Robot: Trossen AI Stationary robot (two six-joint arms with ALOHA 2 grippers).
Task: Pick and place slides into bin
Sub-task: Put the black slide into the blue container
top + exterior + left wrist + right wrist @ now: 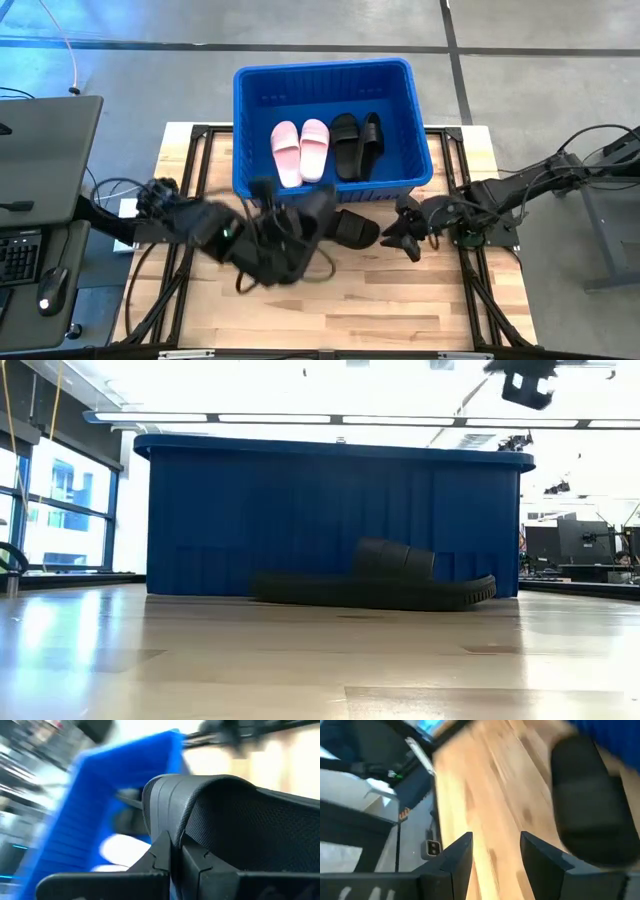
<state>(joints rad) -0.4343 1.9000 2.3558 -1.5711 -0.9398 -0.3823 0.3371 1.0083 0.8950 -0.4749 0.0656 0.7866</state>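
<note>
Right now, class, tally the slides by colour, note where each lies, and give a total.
Pink slides: 2, both in the bin.
Black slides: 4; 2 in the bin, 1 on the table in front of it, 1 gripped by the left end effector.
Total: 6 slides.

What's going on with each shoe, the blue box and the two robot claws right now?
Pink slides: in the bin, side by side.
Black pair: in the bin.
Black slide: held by left gripper.
Last black slide: on the table.
Bin: upright, holding four.
Right gripper: open, empty.
</note>
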